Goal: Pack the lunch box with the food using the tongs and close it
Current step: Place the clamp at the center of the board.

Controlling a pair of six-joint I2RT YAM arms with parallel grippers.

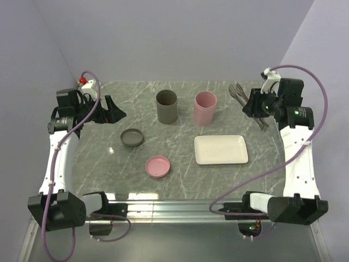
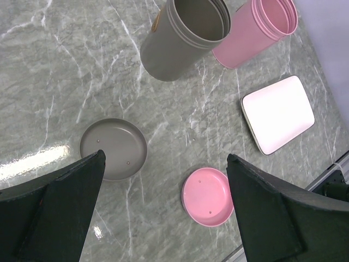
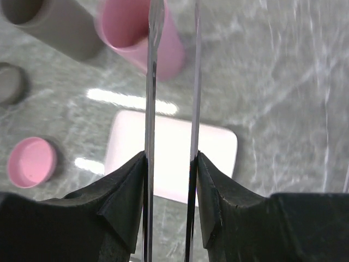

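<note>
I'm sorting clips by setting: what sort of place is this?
Likely a robotics test cell: left arm and right arm bolted at a marble-patterned table, boxed in by plain lilac walls.

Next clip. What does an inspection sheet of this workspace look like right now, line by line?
Surface: grey marbled table, glare patches, no spills seen.
Job's things: tongs held in the right claw; grey tub and pink tub upright and open; grey lid and pink lid lying apart in front of them; no food seen.
Clutter: white tray, bare.
Claws: left claw open, empty; right claw part open around both tong arms.
Cables: purple cables loop along each arm.
Surroundings: plain pale walls; metal rail at the near edge.
</note>
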